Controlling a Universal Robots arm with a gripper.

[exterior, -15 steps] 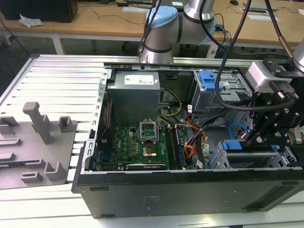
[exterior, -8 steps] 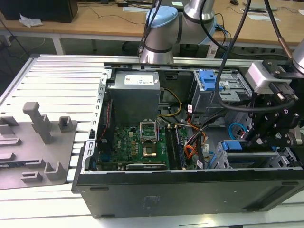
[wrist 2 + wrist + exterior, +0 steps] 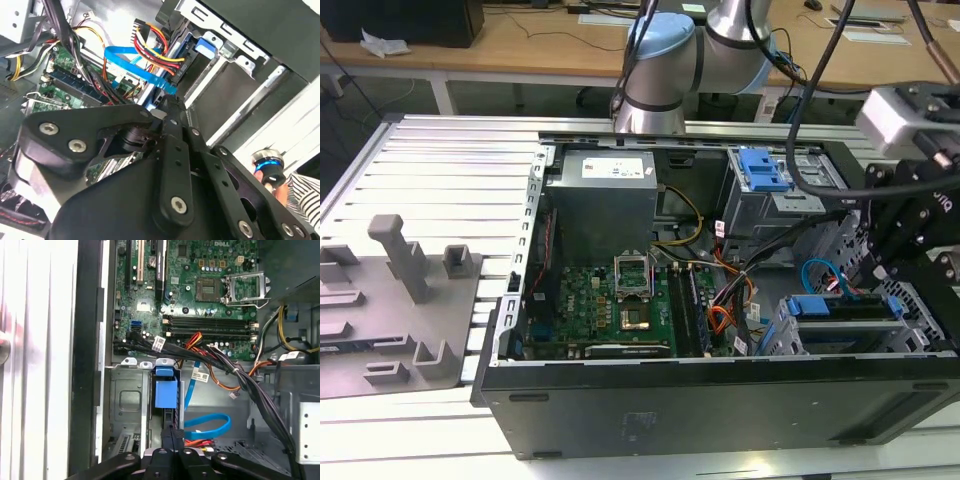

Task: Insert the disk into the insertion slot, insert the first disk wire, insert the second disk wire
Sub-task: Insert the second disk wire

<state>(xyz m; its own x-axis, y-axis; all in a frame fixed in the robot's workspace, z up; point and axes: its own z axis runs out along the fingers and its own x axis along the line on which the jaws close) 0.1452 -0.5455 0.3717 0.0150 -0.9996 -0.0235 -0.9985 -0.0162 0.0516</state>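
Currently I log:
Case [image 3: 720, 400]: lid off, motherboard [image 3: 610, 300] inside.
Insertion slot [image 3: 840, 325]: disk [image 3: 165, 392] seated, blue-tabbed.
Gripper [image 3: 172, 440]: fingers pinched together at the disk's rear edge.
Blue wire [image 3: 210, 425]: looped beside the slot.

Even, bright overhead light is recorded in the exterior view. Glare washes out the ribbed counter [image 3: 40, 340] in the first wrist view. The tool linkage [image 3: 165, 190] is blurred close up.
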